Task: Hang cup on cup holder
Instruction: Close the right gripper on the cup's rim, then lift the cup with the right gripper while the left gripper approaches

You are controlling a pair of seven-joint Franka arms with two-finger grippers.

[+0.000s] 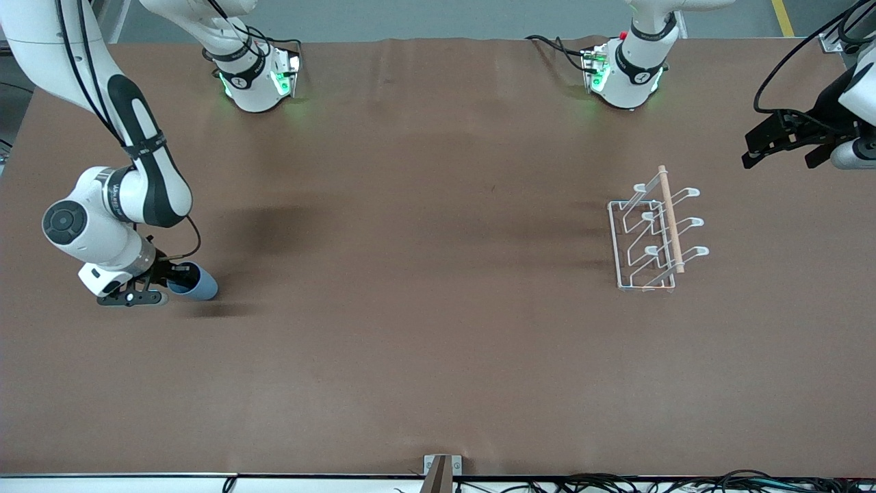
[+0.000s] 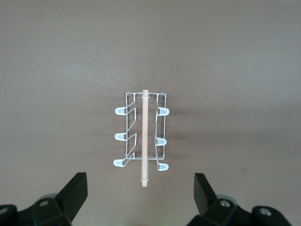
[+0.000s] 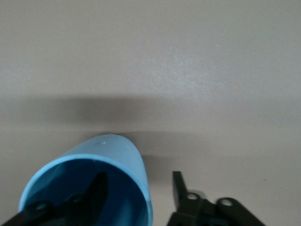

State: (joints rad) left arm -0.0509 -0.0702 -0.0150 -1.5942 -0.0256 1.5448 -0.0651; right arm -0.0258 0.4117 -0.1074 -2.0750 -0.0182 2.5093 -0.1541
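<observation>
The light-blue cup [image 1: 200,283] stands upright on the table toward the right arm's end, its mouth facing my right gripper [image 1: 178,279]. In the right wrist view one finger [image 3: 98,188] is inside the cup [image 3: 117,153] and the other finger [image 3: 178,186] is outside, a gap away from the wall; the gripper [image 3: 139,176] straddles the rim and is open. The white wire cup holder [image 1: 670,218] with its wooden rod stands toward the left arm's end. My left gripper [image 1: 780,159] hangs open and waits past that end of the rack, looking at the cup holder [image 2: 145,132] between its fingers [image 2: 139,178].
The brown table top [image 1: 424,308] stretches wide between cup and rack. Both arm bases [image 1: 256,79] stand along the edge farthest from the front camera. Cables [image 1: 616,483] run along the nearest edge.
</observation>
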